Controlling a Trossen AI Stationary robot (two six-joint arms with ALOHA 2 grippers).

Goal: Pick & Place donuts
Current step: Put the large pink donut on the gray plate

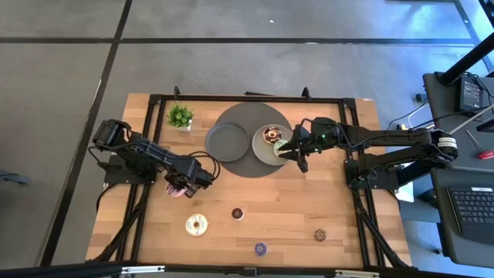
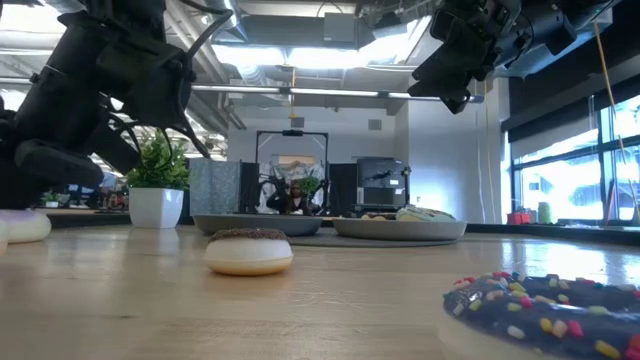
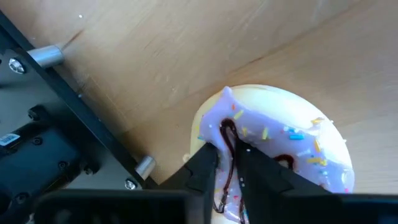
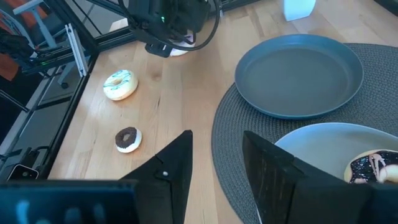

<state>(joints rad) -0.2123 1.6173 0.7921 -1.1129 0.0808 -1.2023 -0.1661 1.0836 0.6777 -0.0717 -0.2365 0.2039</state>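
Far left on the counter [image 1: 154, 224], left tool [image 1: 181, 188] is low over the pink donut [image 1: 178, 189], fingers [image 3: 205, 168] pinched on its rim; wrist view shows frosting squeezed between them, donut touching the wood. Plant [image 1: 180, 116] sits behind that arm near the back left corner. Cream donut [image 1: 197, 225] lies in front of the left tool, well apart from it. Right of it, mini brown donut [image 1: 238, 213], then purple donut [image 1: 261, 249] near the front edge, then tan donut [image 1: 319, 235] further right. All four lie flat on bare wood, apart from each other. Round dark mat [image 1: 251, 166] sits mid-back; on it the empty plate [image 1: 226, 142] on the left and a second plate [image 1: 262, 150] touching or overlapping it on the right. Chocolate donut [image 1: 271, 137] lies in the second plate. Low view shows a green-frosted one [image 2: 424, 213] on that plate too, beside the chocolate one. Right tool [image 1: 296, 151] hovers above the right rim of the second plate, fingers [image 4: 174, 168] spread apart, nothing between them. Right arm reaches in from the right edge of the counter.
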